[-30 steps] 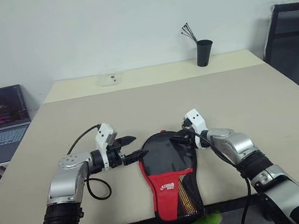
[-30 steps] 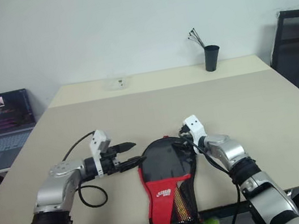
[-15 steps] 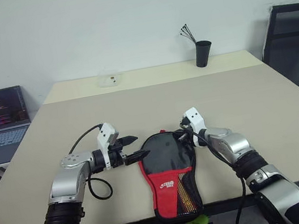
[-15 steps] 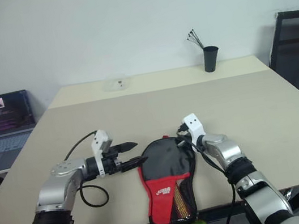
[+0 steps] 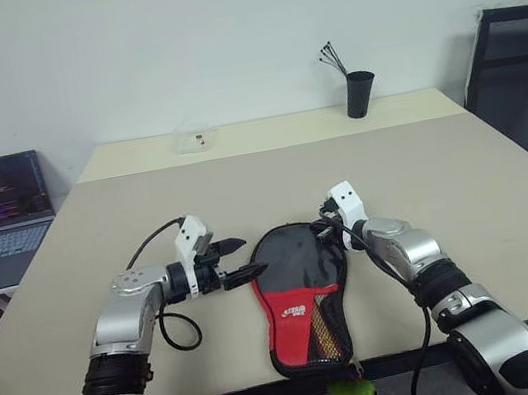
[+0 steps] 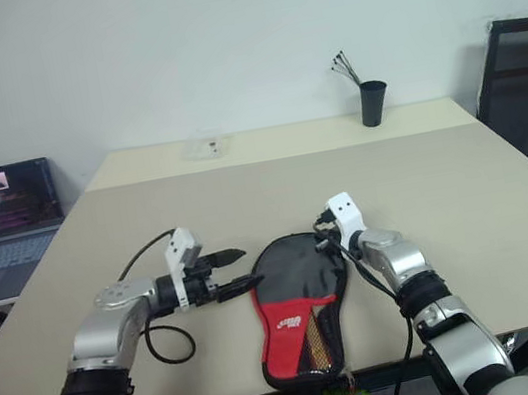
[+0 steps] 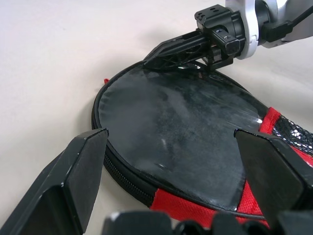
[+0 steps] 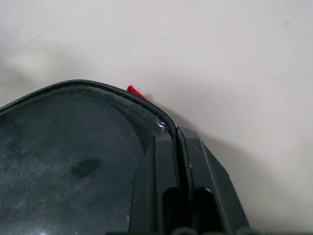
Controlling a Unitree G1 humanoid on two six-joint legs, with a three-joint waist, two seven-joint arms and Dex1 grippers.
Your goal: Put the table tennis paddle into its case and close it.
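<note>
Case lay flat near the front edge of the table, its round black end pointing toward the far edge and its red mesh-pocket end reaching the front edge, a green tag hanging below. The right gripper rested at the round end's rim with its jaws pressed together, perhaps pinching a zip pull, though that was hidden. The left gripper hovered just beside the case's left side, fingers spread wide and holding nothing. A black cup stood near the far edge.
</note>
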